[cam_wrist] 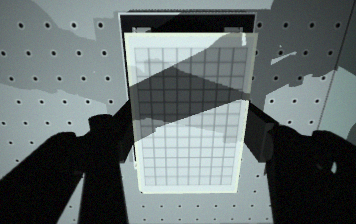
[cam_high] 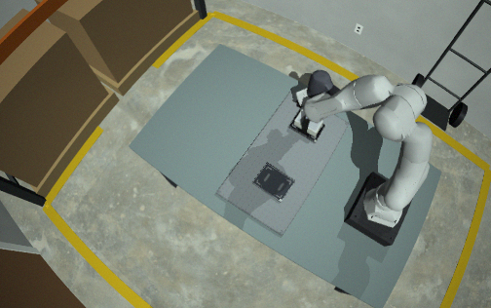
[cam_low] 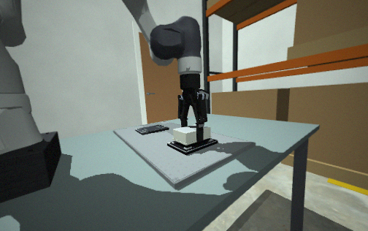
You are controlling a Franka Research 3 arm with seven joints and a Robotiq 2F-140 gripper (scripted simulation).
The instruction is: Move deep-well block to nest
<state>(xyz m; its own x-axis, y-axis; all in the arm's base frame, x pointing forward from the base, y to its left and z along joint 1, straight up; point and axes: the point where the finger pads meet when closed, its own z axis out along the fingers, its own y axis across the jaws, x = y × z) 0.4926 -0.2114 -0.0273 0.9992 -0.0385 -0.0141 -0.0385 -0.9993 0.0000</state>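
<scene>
The white 96-well deep-well block (cam_low: pixel 190 136) is down at the black plate nest N2 (cam_low: pixel 193 145), the nest nearer the exterior camera. I cannot tell whether its bottom rests fully on the nest. My gripper (cam_low: pixel 190 131) points straight down and is shut on the block's two long sides. In the wrist view the block (cam_wrist: pixel 189 111) fills the middle between my fingers. Its cut-off corner (cam_wrist: pixel 244 39) is at the bottom left, and the nest's dark edge (cam_wrist: pixel 187 22) shows beyond the block's top edge. The other nest, N1 (cam_high: pixel 274 181), is empty. From above, my arm hides most of the block (cam_high: pixel 310 125).
Both nests sit on a grey perforated baseplate (cam_high: pixel 283 163) on the table. The arm's black base (cam_high: pixel 372 210) stands at the table's edge. Shelving with brown boxes (cam_low: pixel 310 73) is behind the table and a hand truck (cam_high: pixel 450 63) stands by the wall.
</scene>
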